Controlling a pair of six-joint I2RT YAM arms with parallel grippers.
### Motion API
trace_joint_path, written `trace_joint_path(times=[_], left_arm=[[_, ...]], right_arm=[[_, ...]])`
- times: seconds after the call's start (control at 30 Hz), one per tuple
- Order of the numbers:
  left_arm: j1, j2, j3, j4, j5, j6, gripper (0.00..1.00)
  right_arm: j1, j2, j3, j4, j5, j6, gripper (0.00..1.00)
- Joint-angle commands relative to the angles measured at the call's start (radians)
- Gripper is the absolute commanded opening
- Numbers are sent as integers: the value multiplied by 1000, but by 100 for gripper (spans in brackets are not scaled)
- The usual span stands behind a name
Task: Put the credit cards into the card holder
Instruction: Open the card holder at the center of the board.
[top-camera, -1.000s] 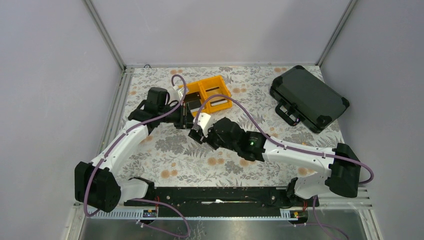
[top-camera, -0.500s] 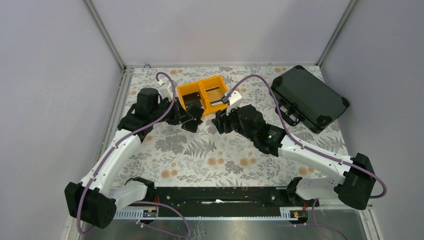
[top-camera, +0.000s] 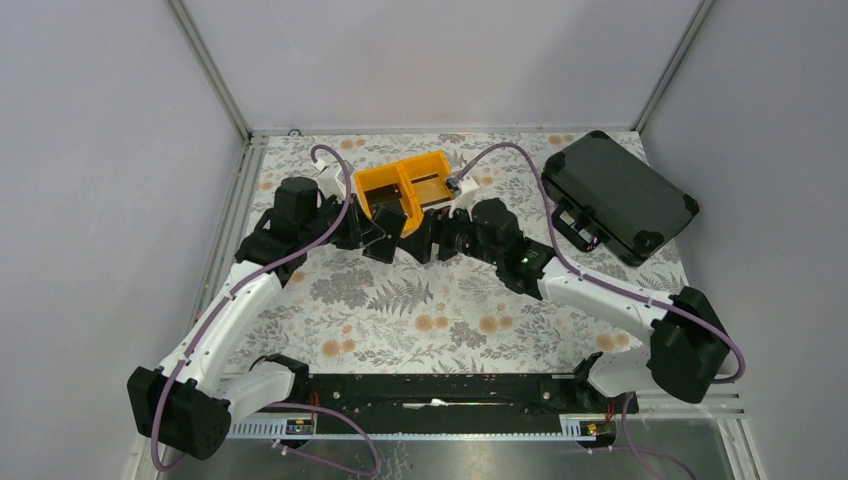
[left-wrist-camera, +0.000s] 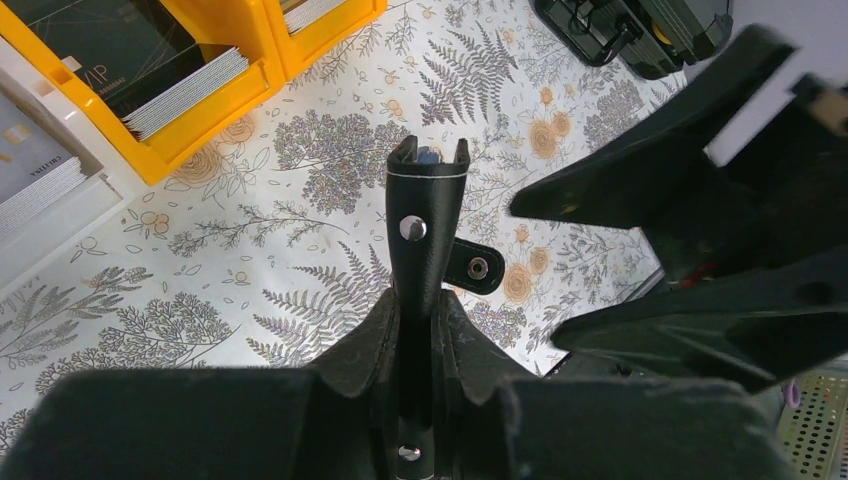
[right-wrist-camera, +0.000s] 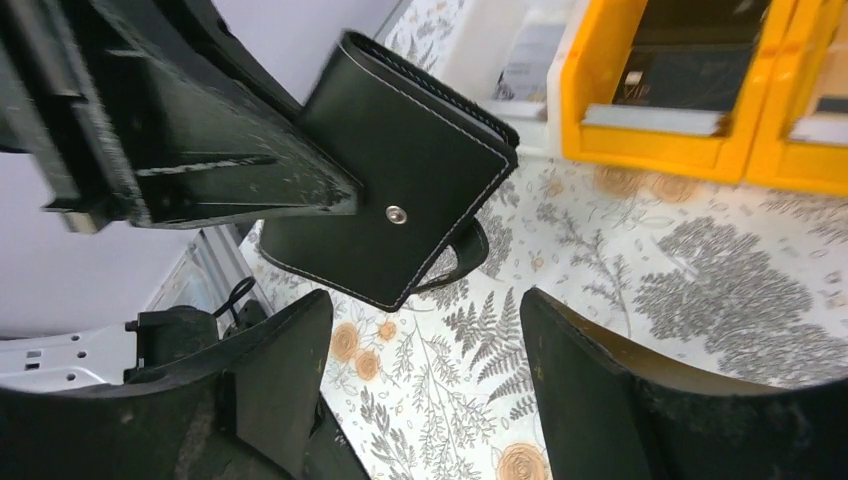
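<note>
The left end effector is closed on the card holder. Its two fingers press the black wallet from both flat faces, so in the left wrist view the wallet is seen edge-on, pointing straight out past the fingertips. The card holder is folded. A small tab with a metal snap sticks out from its side, and it does not look fastened. The wallet seems to be held above the floral tabletop and not lying on it.

The right end effector is open, with its fingers spread wide. It points toward the left end effector, and the lower corner of the card holder is just ahead of the gap between the fingers. The fingers do not touch the wallet in any view.

The credit cards are not in the holder. They lie in stacks in the yellow bin, which sits on the tabletop beyond the tips of both end effectors: ahead and to the left of the left one, ahead and to the right of the right one. A dark card lies on top of one stack, and the silvery edges of the cards below it show. A white bin touches the yellow bin on the side nearer the left end effector, and it also holds a stack of cards.

A large black hard case lies closed, well apart from both end effectors, on the right arm's side.
</note>
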Motion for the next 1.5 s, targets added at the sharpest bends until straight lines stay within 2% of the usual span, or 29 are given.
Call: trace_joint_path(times=[0.0,0.1,0.63,0.9,0.93,1.0,1.1,1.27,1.3,1.4,1.47], left_arm=[[-3,-20,2,59,-4,-10,0],[-3,-24,-2,69,7,-12,0],[-3,-7,-5,85,63,-18,0],[-28,-9,-26,88,35,-42,0],[-42,-10,-35,88,21,-56,0],[-80,-21,-69,103,-31,-94,0],[-138,-37,-178,190,-115,-188,6],[-227,-10,-320,302,-224,-329,26],[-246,2,-336,305,-251,-343,31],[-280,37,-365,300,-304,-360,60],[-292,45,-373,282,-344,-355,74]], right_arm=[[-4,72,44,46,-95,98,77],[-5,96,47,52,-109,116,77],[-28,141,26,84,-74,165,51],[-30,105,-16,33,-35,170,7],[-29,93,-24,19,-35,167,2],[-29,77,-49,-12,-34,159,0],[-29,43,-100,-62,-21,145,0],[-29,-6,-190,-130,-16,124,0],[-29,-7,-208,-138,-18,125,0],[-30,-1,-256,-143,-31,132,0],[-29,4,-280,-143,-32,135,0]])
